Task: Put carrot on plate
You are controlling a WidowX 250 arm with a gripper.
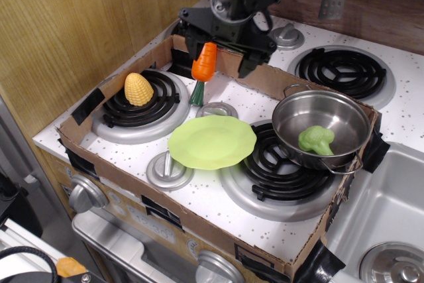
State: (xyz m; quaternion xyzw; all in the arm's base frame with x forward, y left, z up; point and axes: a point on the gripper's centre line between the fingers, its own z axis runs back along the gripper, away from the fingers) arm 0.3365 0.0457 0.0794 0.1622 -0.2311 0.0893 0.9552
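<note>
The orange carrot stands nearly upright against the back cardboard wall, dark green stem end down on the stovetop. Its upper tip is hidden behind my gripper. The lime-green plate lies flat and bare in the middle of the stove, in front of the carrot. My black gripper is at the back, above the carrot's top, with its jaws spread wide. One finger is left of the carrot and the other is to its right. It holds nothing.
A yellow corn cob sits on the left burner. A steel pot holding green broccoli stands on the right front burner. A low cardboard wall rings the stovetop. A spatula hangs at the back. A sink is at right.
</note>
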